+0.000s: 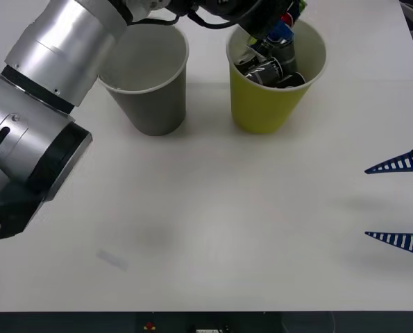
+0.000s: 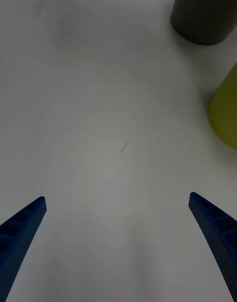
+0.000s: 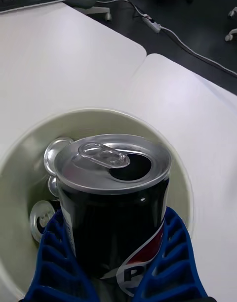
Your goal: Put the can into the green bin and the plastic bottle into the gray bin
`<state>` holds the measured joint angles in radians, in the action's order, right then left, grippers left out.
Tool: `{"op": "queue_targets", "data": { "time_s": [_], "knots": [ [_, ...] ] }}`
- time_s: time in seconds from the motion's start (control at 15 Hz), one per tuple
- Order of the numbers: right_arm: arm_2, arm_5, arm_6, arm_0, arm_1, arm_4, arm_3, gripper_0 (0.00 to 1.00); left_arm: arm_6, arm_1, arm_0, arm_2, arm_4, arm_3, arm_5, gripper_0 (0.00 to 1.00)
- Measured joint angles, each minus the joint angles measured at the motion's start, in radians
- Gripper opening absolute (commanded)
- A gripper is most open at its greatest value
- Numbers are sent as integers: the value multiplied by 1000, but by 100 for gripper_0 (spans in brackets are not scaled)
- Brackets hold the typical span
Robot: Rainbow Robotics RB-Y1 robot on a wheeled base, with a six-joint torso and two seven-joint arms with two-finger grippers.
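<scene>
Fingers, left: blue ribbed pads (image 3: 54, 262) pinch the can (image 3: 112, 198) from both sides.
Left gripper (image 1: 275, 31): held over the mouth of the green bin (image 1: 262, 104), at the far side of the table.
Can: dark cylindrical body, red and pale label marks, silver top with pull tab and opened mouth; upright, above the bin's interior.
Green bin: yellow-green tapered cup, rolled rim; similar cans (image 3: 49, 183) lie inside.
Gray bin (image 1: 150, 97): same tapered shape, pale rim, just beside the green bin on its left.
Right gripper (image 1: 398, 202): fingers spread apart, grasping nothing, low over the table (image 1: 227, 222) at the right edge.
Table: smooth, white, matte.
</scene>
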<state>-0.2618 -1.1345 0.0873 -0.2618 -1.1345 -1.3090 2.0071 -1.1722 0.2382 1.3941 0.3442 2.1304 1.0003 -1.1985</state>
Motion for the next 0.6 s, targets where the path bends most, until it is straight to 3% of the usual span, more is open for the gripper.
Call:
{"op": "queue_targets", "data": {
  "time_s": [0.13,0.2,0.27,0.33,0.4,0.6],
  "knots": [
    [0,0,0,0,0,0,0,100,-12,1,0,52,0,0,40,0],
    [0,0,0,0,0,0,0,100,-15,1,0,60,0,0,43,7],
    [0,0,0,0,0,0,0,100,-16,1,0,62,1,0,43,59],
    [0,0,0,0,0,0,0,100,-7,0,0,63,2,0,43,86],
    [0,0,0,0,0,0,0,100,7,0,0,64,3,0,43,100],
    [0,0,0,0,0,0,0,100,23,1,0,83,3,-2,36,100]
  ]
}}
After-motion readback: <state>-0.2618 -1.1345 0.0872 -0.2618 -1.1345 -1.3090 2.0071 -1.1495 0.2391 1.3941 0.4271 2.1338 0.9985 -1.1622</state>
